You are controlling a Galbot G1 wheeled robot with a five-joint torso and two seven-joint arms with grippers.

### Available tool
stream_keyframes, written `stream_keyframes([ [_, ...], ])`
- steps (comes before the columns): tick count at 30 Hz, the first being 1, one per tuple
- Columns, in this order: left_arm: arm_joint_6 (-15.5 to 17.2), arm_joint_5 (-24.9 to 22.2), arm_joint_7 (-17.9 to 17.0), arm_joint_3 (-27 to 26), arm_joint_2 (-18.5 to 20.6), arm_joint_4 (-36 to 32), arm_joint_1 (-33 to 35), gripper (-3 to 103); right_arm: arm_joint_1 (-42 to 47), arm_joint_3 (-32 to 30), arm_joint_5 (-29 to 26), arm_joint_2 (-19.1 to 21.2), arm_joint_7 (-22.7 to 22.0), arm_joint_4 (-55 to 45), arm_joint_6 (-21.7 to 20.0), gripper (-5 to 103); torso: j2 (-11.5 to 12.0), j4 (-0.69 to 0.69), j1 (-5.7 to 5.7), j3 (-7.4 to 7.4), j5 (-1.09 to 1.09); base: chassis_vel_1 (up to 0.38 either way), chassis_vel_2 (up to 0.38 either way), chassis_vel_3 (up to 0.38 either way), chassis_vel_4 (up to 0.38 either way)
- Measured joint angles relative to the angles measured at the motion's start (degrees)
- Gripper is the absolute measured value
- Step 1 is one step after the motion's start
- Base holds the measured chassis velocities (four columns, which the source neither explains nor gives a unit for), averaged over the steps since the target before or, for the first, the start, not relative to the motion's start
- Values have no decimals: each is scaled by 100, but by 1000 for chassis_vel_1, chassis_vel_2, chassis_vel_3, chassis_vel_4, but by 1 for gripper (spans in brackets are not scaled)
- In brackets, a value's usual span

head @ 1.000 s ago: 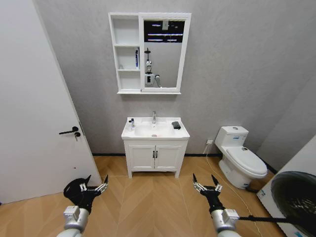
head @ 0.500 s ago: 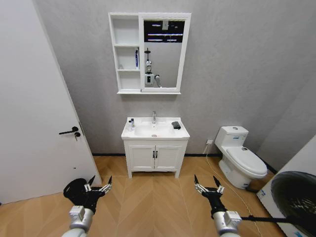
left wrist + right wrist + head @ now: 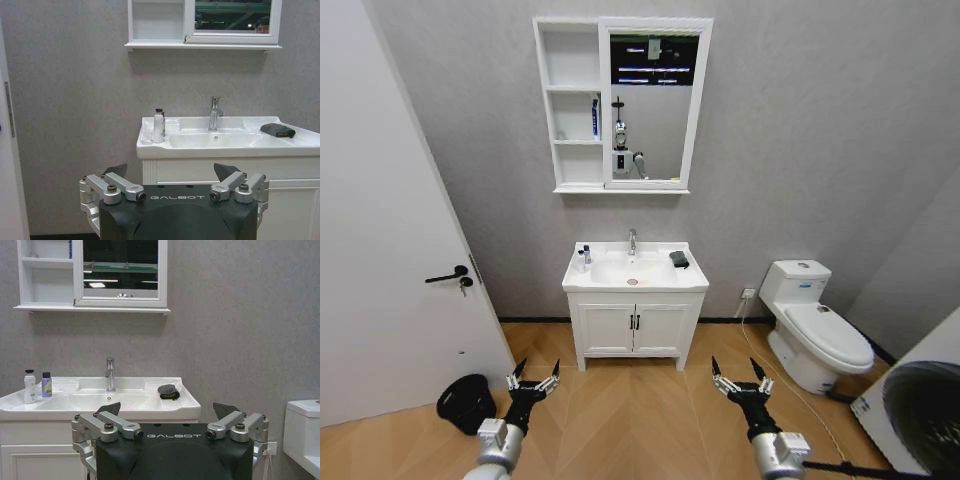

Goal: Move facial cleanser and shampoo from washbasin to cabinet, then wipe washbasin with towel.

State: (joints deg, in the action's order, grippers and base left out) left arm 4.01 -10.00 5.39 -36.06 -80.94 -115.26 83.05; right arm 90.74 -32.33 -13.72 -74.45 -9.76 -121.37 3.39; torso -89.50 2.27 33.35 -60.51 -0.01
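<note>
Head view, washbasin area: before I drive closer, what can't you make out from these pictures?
- Two bottles on the washbasin: labels too small to read in every view; which is cleanser or shampoo is unclear.
- In the left wrist view they overlap, so one hides the other.
- Blue item on the cabinet middle shelf: too small to identify.
- Towel: folds unclear.
- Left tool and right tool are open, low over the floor.

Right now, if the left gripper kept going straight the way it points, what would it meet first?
Probably the white vanity front just below the washbasin rim. The left gripper, open, points at it across bare floor; the way looks free until there, though depth is unclear.
</note>
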Motion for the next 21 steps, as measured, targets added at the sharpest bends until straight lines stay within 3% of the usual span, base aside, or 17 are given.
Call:
stream_keyframes([
  [21,5,28,-2,9,-31,-30,13,98,5,55,70,-38,31,18,112,100,1,-2,1,-1,2,-307,308,310,-313],
])
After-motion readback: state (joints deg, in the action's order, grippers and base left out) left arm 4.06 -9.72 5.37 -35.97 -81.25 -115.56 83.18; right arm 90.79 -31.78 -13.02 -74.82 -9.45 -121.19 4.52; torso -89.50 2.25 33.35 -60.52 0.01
